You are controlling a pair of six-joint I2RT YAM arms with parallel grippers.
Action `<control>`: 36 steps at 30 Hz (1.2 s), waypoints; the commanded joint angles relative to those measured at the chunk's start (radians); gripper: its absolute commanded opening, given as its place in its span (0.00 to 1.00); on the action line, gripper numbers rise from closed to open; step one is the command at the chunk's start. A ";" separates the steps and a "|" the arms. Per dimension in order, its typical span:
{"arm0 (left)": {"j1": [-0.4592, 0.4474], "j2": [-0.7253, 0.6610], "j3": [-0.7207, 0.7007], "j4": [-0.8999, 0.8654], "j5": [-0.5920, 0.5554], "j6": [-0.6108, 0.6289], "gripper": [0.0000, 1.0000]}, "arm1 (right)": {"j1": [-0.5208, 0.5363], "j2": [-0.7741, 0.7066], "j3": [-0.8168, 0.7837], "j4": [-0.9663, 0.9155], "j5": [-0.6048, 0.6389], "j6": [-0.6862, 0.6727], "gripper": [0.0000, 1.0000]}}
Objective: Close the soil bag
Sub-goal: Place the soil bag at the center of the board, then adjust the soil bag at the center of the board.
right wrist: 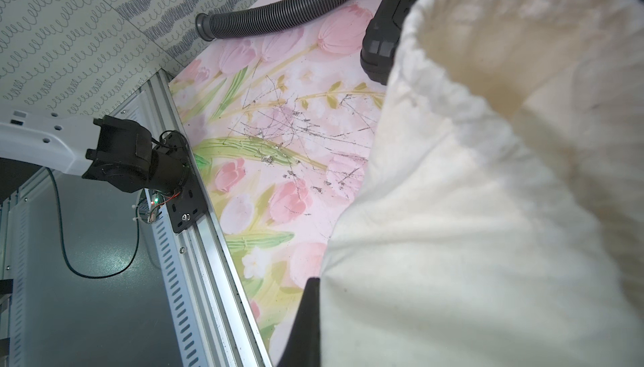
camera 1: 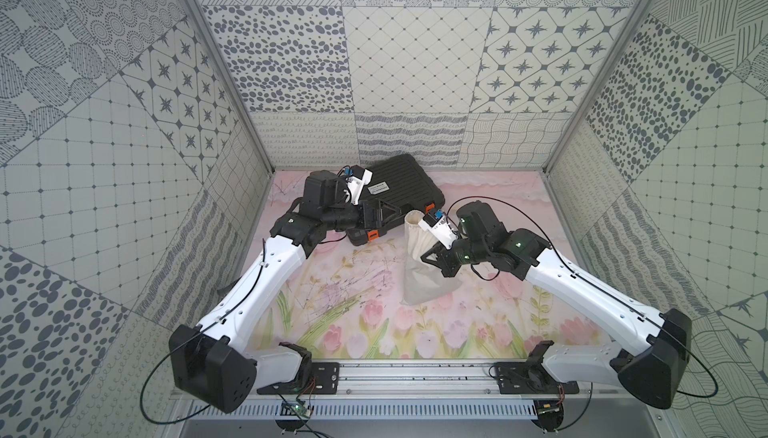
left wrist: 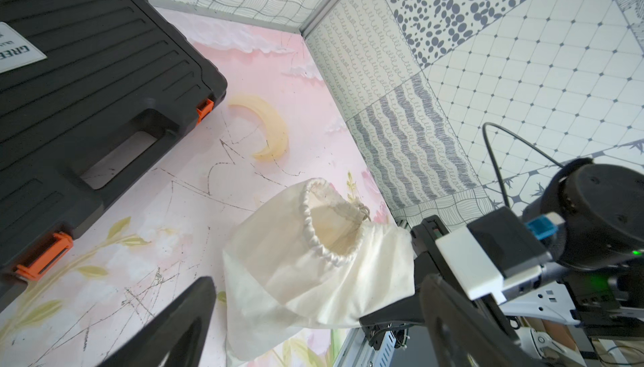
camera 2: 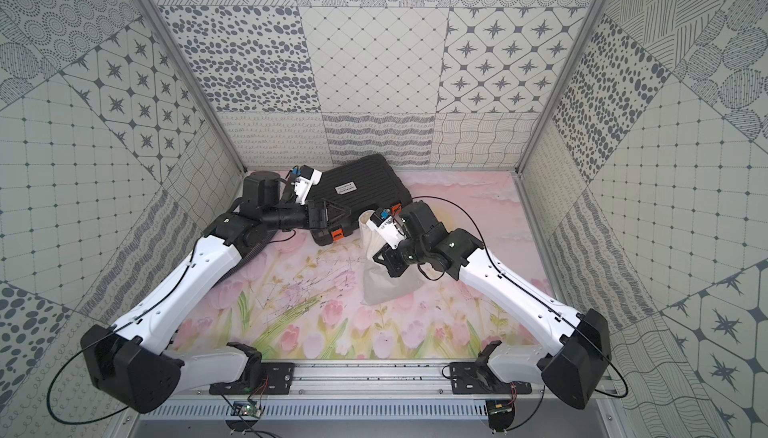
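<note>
The soil bag is a cream-white cloth pouch standing on the flowered mat, its gathered mouth wide open. A small grey cord loop sits at the mouth's far side. My right gripper is shut on a fold of cloth at the bag's side, below the mouth. In the right wrist view the bag fills the right half of the frame and hides all but one black finger. My left gripper stands open just left of the mouth, holding nothing.
A black ribbed case with orange latches lies behind the bag, under the left wrist. A grey corrugated hose lies by the left wall. Patterned walls enclose three sides; an aluminium rail runs along the front.
</note>
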 commanded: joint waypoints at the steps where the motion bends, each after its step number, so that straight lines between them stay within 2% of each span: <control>1: -0.033 0.115 0.117 -0.142 0.041 0.097 0.96 | 0.004 -0.015 0.042 0.031 -0.020 -0.039 0.00; 7: -0.057 0.219 0.204 -0.233 0.035 0.146 0.96 | 0.003 -0.005 0.041 0.025 -0.024 -0.057 0.00; 12: -0.075 0.299 0.279 -0.349 -0.013 0.211 0.96 | 0.003 0.002 0.040 0.022 -0.019 -0.078 0.00; 16: -0.075 0.343 0.304 -0.386 -0.053 0.210 0.91 | 0.004 0.007 0.044 0.019 -0.019 -0.082 0.00; 23: -0.075 0.419 0.397 -0.444 -0.070 0.211 0.65 | 0.003 0.002 0.037 0.017 0.001 -0.081 0.00; 29: -0.075 0.447 0.403 -0.453 -0.013 0.191 0.28 | 0.001 -0.012 0.016 0.019 0.037 -0.084 0.00; 34: -0.076 0.437 0.394 -0.465 0.020 0.134 0.09 | -0.002 -0.014 -0.004 0.020 0.058 -0.080 0.01; 36: -0.076 0.409 0.380 -0.452 0.012 0.094 0.01 | -0.007 -0.015 -0.013 0.021 0.058 -0.076 0.06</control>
